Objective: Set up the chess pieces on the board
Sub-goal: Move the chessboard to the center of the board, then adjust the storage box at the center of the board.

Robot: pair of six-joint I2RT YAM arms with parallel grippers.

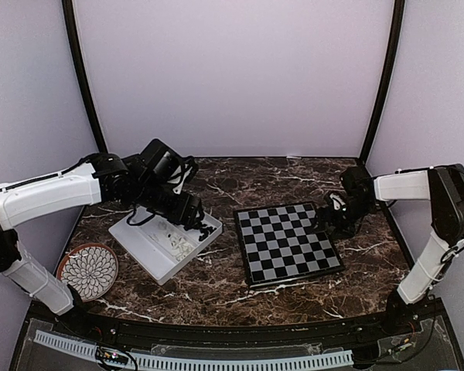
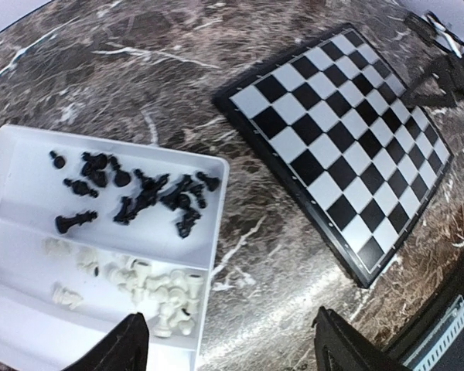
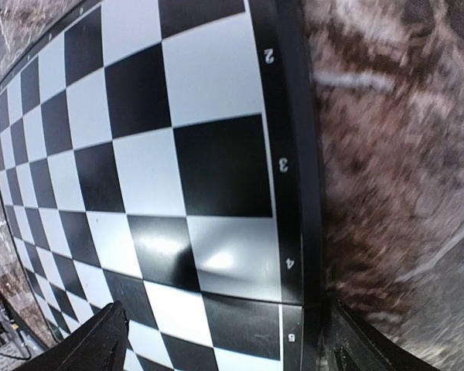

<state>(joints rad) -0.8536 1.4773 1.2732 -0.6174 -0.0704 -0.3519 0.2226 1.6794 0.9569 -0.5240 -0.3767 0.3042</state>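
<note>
above tray (image 2: 15,185), left hand (image 2: 232,348) open; over board (image 3: 139,170) edge, right hand (image 3: 228,348) open.

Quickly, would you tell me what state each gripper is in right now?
Left gripper: open, holding nothing, above the white tray.
Right gripper: open, holding nothing, over the chessboard edge.

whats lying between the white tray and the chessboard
Nothing: only bare marble tabletop separates the tray and the board, clearest in the left wrist view.
</note>
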